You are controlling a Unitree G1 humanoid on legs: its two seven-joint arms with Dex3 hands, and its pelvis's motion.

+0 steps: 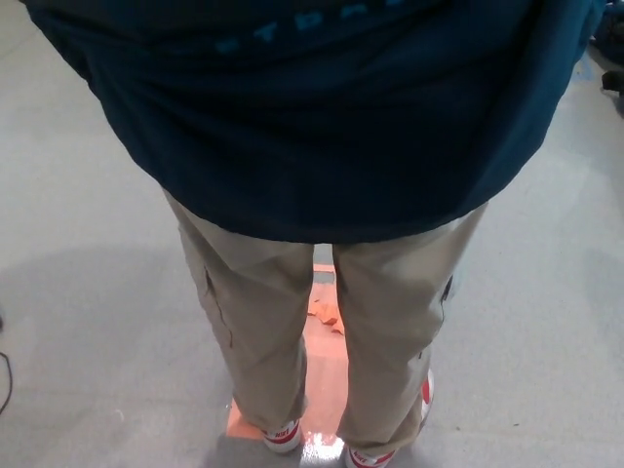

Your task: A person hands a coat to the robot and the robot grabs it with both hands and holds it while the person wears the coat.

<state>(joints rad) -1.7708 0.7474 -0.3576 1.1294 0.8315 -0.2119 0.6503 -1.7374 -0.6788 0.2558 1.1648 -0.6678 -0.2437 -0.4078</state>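
Note:
A dark blue coat [322, 117] with pale lettering near the top edge fills the upper half of the head view. It hangs over the back of a person who stands facing away from me. Below its hem show the person's beige trousers [263, 322] and red-and-white shoes [285, 436]. Neither of my hands shows anywhere in the picture.
The person stands on an orange mat [327, 361] on the grey floor [88, 322]. A thin black cable [8, 375] lies at the left edge. Some dark gear [609, 58] sits at the upper right edge.

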